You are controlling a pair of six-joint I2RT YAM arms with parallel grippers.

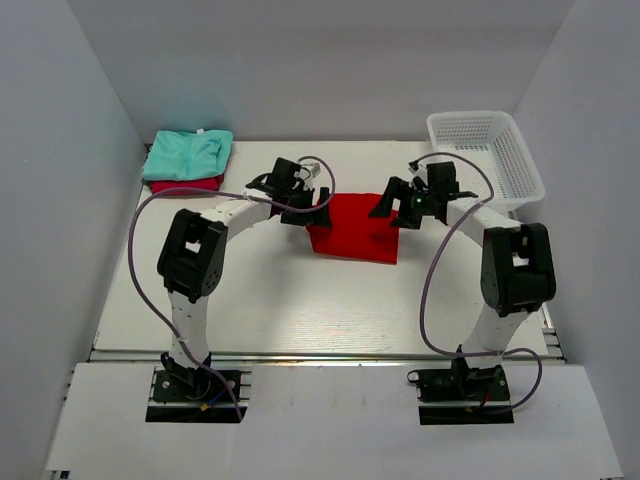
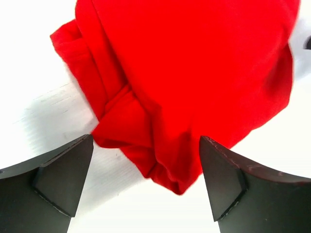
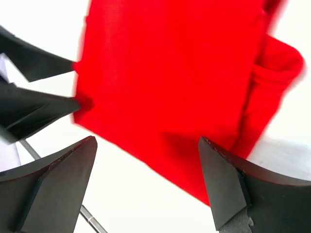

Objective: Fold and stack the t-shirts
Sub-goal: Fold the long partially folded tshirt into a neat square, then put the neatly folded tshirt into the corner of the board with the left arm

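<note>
A bright red t-shirt (image 1: 352,228) lies folded into a rough rectangle at the table's middle. My left gripper (image 1: 314,207) hovers at its left edge, open. In the left wrist view a bunched corner of the red t-shirt (image 2: 180,82) sits between the spread fingers (image 2: 63,179), loose and not pinched. My right gripper (image 1: 392,208) is at the shirt's right side, also open. The right wrist view shows the flat red t-shirt (image 3: 170,82) under and beyond its fingers (image 3: 228,184). A mint t-shirt (image 1: 188,154) rests folded on a crimson t-shirt (image 1: 186,185) at the back left.
A white mesh basket (image 1: 487,152) stands at the back right corner. White walls close in the table on the left, back and right. The left gripper's black fingers (image 3: 34,109) show at the left of the right wrist view, near the red shirt's edge.
</note>
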